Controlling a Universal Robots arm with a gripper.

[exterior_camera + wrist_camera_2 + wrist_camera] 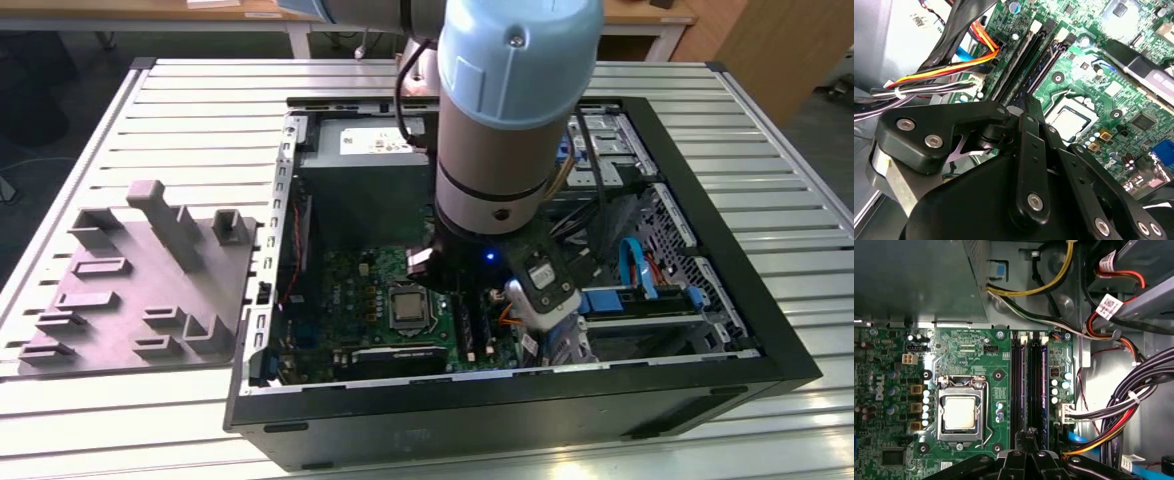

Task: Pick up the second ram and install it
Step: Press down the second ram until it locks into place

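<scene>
My gripper (1027, 434) hangs low inside the open computer case (694, 385), right over the row of long black memory slots (1029, 385) beside the processor socket (960, 412). Its black linkage covers the near end of the slots (1036, 55) in both wrist views. Two long dark strips run side by side in that row. The one nearer the cables (1044, 390) has a blue-tinged edge, like a stick seated edge-on. I cannot tell which strip, if either, is the second ram. In the exterior view the arm's pale blue wrist (514, 120) is above the gripper.
Bundled black, yellow and red cables (1124, 405) crowd the side of the slots away from the socket. The grey power supply box (360, 150) sits at the case's far end. A grey parts fixture (147, 280) stands on the slatted table at the exterior view's left.
</scene>
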